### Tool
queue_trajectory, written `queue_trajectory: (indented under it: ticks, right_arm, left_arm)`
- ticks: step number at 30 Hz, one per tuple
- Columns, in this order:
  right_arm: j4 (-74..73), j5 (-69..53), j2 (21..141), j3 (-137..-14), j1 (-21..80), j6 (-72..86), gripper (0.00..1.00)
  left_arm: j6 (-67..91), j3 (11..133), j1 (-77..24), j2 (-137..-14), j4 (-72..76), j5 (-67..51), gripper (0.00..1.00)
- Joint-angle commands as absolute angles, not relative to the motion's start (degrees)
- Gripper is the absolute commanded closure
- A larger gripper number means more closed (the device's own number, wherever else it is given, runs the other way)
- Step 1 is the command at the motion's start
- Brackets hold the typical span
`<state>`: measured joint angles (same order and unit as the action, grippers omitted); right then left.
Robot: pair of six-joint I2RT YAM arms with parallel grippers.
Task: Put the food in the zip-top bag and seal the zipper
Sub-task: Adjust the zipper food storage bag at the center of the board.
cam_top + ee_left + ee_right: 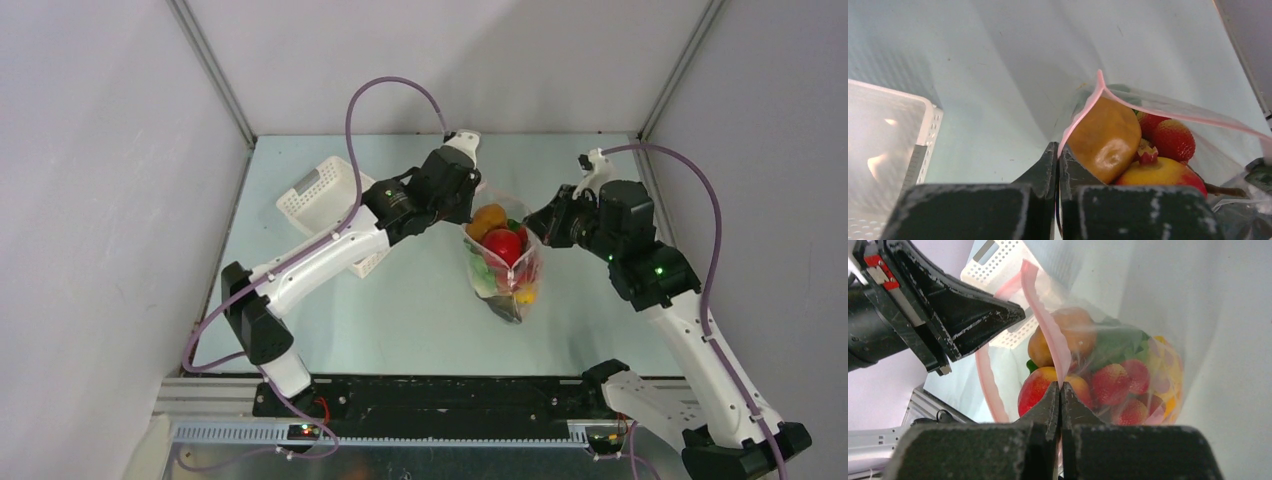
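Top external is showing the zip-top bag (507, 298), holding the food (503, 245), between both arms; left wrist, the left gripper (1058, 148) clamping the zipper (1168, 109); right wrist, the right gripper (1060, 388) pinching one lip, mouth gaping, so sealing is seemingly starting, needing both lips pressed together.

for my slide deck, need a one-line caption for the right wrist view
Right end effector pinching the pink zipper of a zip-top bag full of toy fruit, left end effector opposite.
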<state>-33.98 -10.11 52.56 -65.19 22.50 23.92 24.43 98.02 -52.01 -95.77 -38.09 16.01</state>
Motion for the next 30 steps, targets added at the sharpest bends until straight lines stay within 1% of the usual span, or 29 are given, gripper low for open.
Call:
queue_trajectory:
  ticks: [1, 7, 9, 13, 15, 16, 18, 19, 20, 21, 22, 23, 26, 30]
  right_arm:
    - [-31.4, -8.7, 50.5, -65.2, 25.5, 23.9, 1.00]
    - [-30.3, -8.0, 49.9, -66.2, 31.6, 25.5, 1.00]
    - [-29.0, -6.4, 50.1, -66.4, 34.9, 27.0, 0.96]
    - [-25.2, -2.5, 51.2, -66.4, 42.2, 29.6, 0.95]
    - [-23.7, 0.4, 52.2, -66.4, 45.3, 31.6, 0.94]
    - [-23.5, 3.8, 52.8, -66.4, 47.1, 32.5, 0.94]
    - [-23.4, 9.3, 53.1, -66.2, 49.2, 34.0, 0.90]
    - [-23.5, 12.4, 53.0, -65.9, 49.6, 34.9, 0.85]
    - [-23.7, 13.3, 52.6, -65.8, 50.0, 35.3, 0.82]
    - [-23.7, 14.4, 51.9, -65.2, 50.2, 35.7, 0.75]
    - [-23.4, 14.6, 51.4, -64.7, 50.2, 35.7, 0.71]
    - [-23.2, 14.8, 50.5, -63.7, 50.2, 35.3, 0.66]
    - [-23.6, 14.3, 49.0, -62.1, 50.1, 31.8, 0.59]
    - [-28.0, 12.5, 46.7, -61.6, 48.2, 19.2, 0.50]
  left_arm:
    - [22.8, 102.2, -52.2, -93.6, -36.6, 14.9, 1.00]
    - [16.8, 102.2, -52.1, -88.9, -31.2, 9.5, 1.00]
    - [15.1, 102.9, -52.1, -88.1, -29.9, 6.8, 1.00]
    - [9.9, 105.5, -52.1, -89.8, -28.6, -0.9, 1.00]
    - [8.0, 107.8, -52.2, -91.5, -29.1, -4.7, 1.00]
    - [7.7, 108.8, -52.2, -92.1, -30.5, -5.9, 1.00]
    - [6.4, 110.6, -52.2, -93.6, -32.1, -6.5, 1.00]
    - [5.7, 110.8, -52.1, -94.2, -32.7, -7.1, 1.00]
    - [5.2, 110.6, -52.2, -94.4, -32.9, -7.7, 1.00]
    - [4.4, 110.1, -52.1, -94.7, -33.2, -9.4, 1.00]
    - [4.1, 109.6, -52.1, -94.7, -33.3, -10.6, 1.00]
    - [2.9, 108.6, -52.0, -94.8, -33.2, -13.2, 1.00]
    - [0.5, 106.3, -52.1, -94.8, -33.0, -16.4, 1.00]
    - [-2.4, 106.1, -52.0, -95.5, -33.5, -18.6, 1.00]
